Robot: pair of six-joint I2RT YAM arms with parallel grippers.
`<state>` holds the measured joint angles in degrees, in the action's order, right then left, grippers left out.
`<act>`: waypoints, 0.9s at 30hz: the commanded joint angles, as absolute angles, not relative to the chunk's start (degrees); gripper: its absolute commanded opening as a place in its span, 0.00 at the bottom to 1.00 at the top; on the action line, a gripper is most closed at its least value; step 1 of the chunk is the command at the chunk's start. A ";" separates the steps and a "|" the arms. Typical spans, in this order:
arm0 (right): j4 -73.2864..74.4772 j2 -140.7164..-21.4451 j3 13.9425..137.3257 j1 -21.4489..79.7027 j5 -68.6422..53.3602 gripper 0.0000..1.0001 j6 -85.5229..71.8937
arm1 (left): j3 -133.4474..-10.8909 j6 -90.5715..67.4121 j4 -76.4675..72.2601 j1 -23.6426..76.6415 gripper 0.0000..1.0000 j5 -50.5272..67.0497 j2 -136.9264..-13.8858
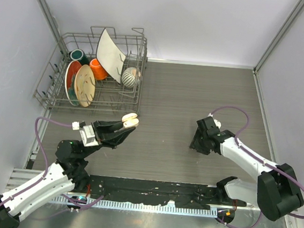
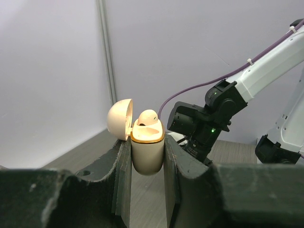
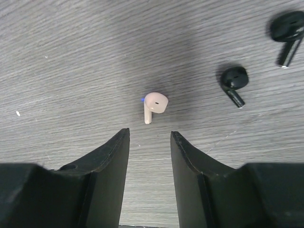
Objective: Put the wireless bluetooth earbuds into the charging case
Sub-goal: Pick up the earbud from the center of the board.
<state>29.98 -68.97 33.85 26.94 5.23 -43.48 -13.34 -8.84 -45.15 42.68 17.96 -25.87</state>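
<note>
The left gripper (image 1: 122, 127) clamped the open charging case (image 2: 147, 152), one cream earbud (image 2: 148, 117) seated; the right gripper (image 3: 149, 137) hovered, fingers parted and empty, over the loose cream earbud (image 3: 154, 104).

The table (image 1: 196, 97) has a dark grey wood-grain top. Pale lilac-white walls (image 1: 204, 22) close it at 9, 12 and 3 o'clock, with metal posts (image 1: 280, 32) in the far corners. A wire dish rack (image 1: 51, 72) holding plates (image 1: 85, 85) stands at 10 o'clock.
</note>
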 commanded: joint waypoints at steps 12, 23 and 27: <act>29.36 -73.73 39.81 27.16 12.74 0.47 -43.68 | -14.24 -9.32 -46.93 42.63 0.00 16.96 -26.02; 28.30 -77.08 39.99 27.25 11.96 0.45 -45.79 | -14.15 -9.23 -46.32 42.63 0.00 16.44 -25.40; 27.60 -77.34 39.46 27.25 11.51 0.44 -46.32 | -14.33 -9.14 -46.14 42.54 0.00 16.44 -25.58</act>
<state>29.67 -77.25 38.28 26.96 10.59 -44.53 -13.34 -8.97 -45.12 42.68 17.50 -25.96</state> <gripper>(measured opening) 0.447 0.298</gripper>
